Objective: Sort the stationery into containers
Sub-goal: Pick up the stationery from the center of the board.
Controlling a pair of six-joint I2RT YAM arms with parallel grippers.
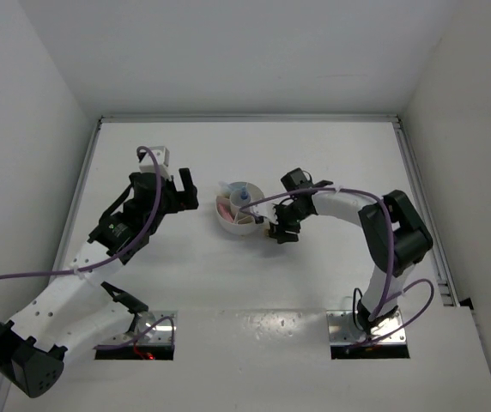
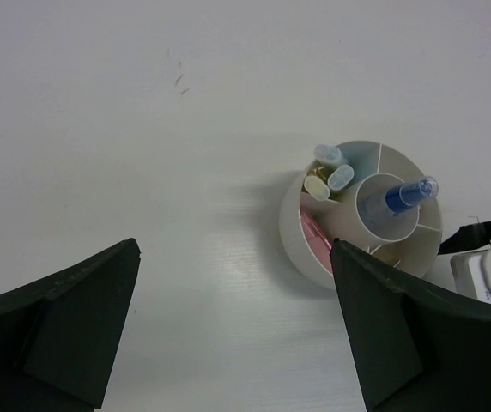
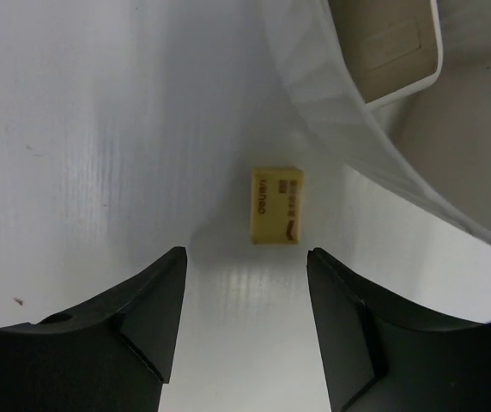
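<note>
Right gripper (image 3: 245,257) has its fingers spread wide and empty, hanging over a beige eraser (image 3: 276,205) lying on the table (image 3: 100,129) just beside the white tub (image 3: 331,112) wall, and the left gripper (image 2: 233,257) is spread and empty too, near the tub's other side.

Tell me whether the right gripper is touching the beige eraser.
Apart. The right wrist view shows bare table between the beige eraser and both fingers of the open right gripper.
</note>
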